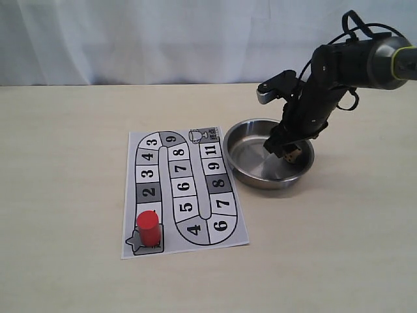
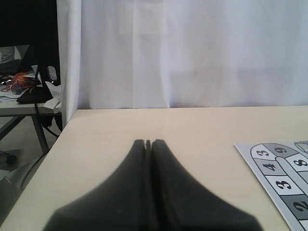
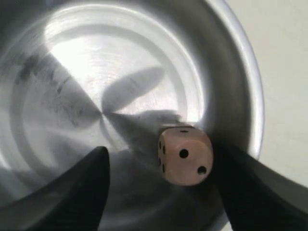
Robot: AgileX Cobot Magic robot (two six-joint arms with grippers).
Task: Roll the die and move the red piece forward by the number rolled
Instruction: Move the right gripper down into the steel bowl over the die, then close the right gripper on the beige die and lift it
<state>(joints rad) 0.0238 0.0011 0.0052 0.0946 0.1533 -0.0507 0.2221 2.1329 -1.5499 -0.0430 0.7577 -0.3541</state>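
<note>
Black jointed right arm [image 1: 326,85], black cables [image 1: 357,25], grey link [image 1: 378,59] with yellow-green ring [image 1: 395,65], tapered dark left tool [image 2: 148,143]

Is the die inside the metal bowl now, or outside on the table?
Inside. The die lies on the floor of the bowl, close to its wall, with the rim curving around it.

The black left hand [image 2: 148,144] holds its two fingers pressed together, high over the pale beige wooden surface [image 2: 192,130]. To its right lies a white paper game board of numbered grey squares [image 2: 284,180], partly cut off. A white curtain [image 2: 192,53] hangs along the far edge.
</note>
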